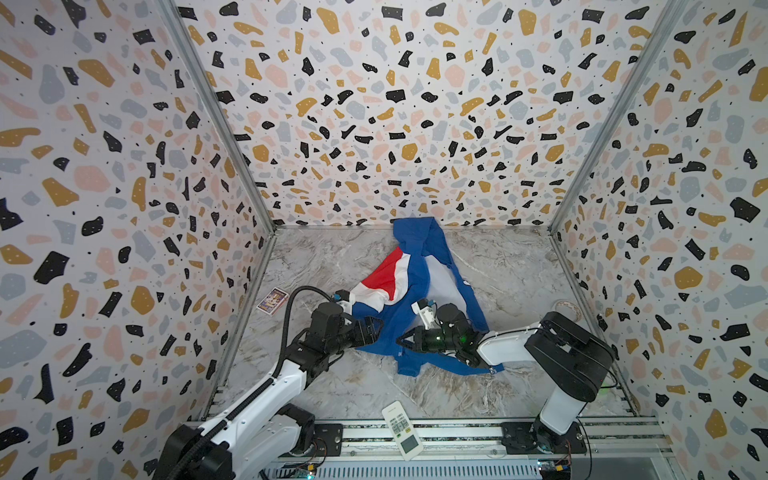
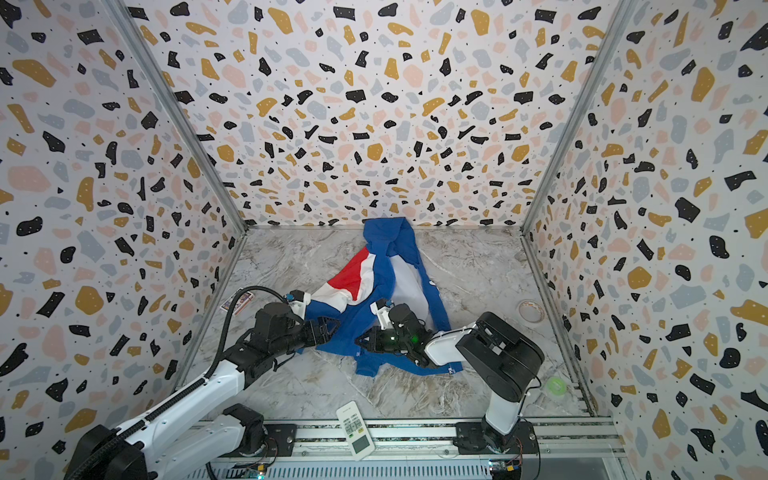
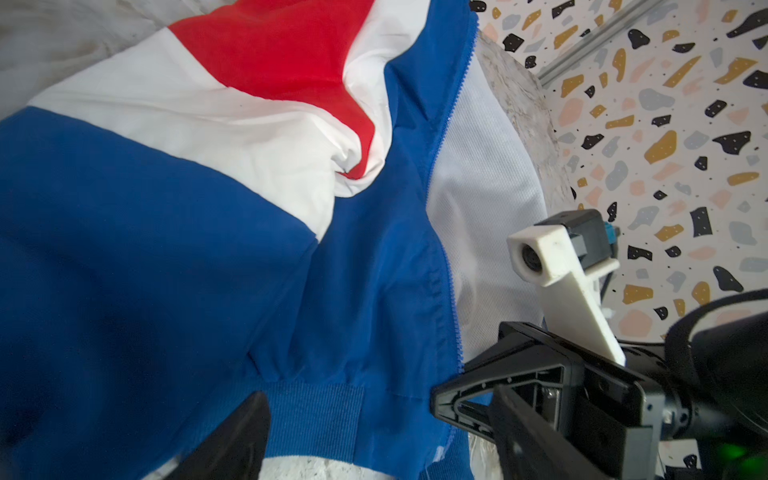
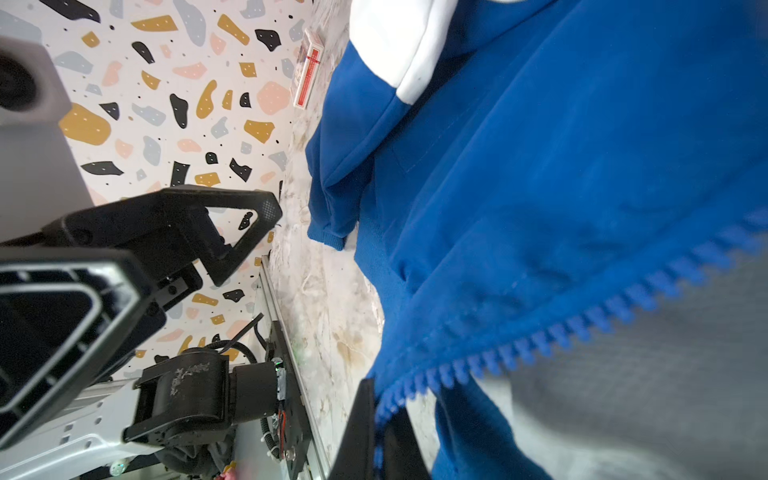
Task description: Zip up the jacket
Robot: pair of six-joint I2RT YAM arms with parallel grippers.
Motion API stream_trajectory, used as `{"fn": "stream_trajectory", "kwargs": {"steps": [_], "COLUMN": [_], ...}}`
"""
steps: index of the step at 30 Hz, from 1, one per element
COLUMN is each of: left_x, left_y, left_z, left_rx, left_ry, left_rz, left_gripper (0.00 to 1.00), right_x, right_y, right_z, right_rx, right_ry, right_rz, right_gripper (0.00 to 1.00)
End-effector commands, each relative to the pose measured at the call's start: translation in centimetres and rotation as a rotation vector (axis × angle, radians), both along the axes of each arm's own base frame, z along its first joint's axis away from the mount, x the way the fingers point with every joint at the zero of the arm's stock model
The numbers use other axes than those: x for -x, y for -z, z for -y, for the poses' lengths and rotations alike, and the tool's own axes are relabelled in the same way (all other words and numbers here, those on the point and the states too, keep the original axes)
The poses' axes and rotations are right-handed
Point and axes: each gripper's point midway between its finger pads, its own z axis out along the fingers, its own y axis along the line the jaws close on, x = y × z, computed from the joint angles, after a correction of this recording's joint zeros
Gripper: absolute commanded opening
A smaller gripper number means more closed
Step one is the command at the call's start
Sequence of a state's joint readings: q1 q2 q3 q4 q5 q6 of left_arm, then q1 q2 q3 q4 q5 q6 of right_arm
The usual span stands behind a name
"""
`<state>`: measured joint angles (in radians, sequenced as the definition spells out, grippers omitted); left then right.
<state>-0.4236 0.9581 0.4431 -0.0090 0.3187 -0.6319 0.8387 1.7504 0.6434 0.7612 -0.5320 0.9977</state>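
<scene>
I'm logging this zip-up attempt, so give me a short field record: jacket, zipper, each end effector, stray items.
jacket: blue, red and white bands, crumpled on the marble table
zipper: undone, white lining exposed
left end effector: open, jaws either side of the ribbed hem
right end effector: shut on the zipper edge near the hem
stray items: remote control at the front edge, card box at left, tape roll at right
</scene>
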Motion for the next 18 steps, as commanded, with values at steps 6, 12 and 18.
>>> {"fn": "stream_trajectory", "kwargs": {"steps": [6,12,18], "left_x": [2.1,2.5,2.7], "left_y": [-0.2,-0.4,0.5], "left_z": [1.8,1.6,1.8], "left_rx": [0.079,0.092,0.08], "left_ry": [0.095,0.092,0.107], "left_rz": [0.006,0.012,-0.016], "left_gripper": [0.79,0.75,0.73], "right_x": [-0.4,-1.0,-0.9], "right_y": [-3.1,-3.8,-3.8], "right_z": [-1.2,-2.0,-2.7], "right_rx": [-0.232,-0.352,-0.392], "right_ry": [0.003,0.02,0.013], "right_rz": [-0.021,-0.064,-0.079], "right_gripper": [0.0,0.0,0.0]}}
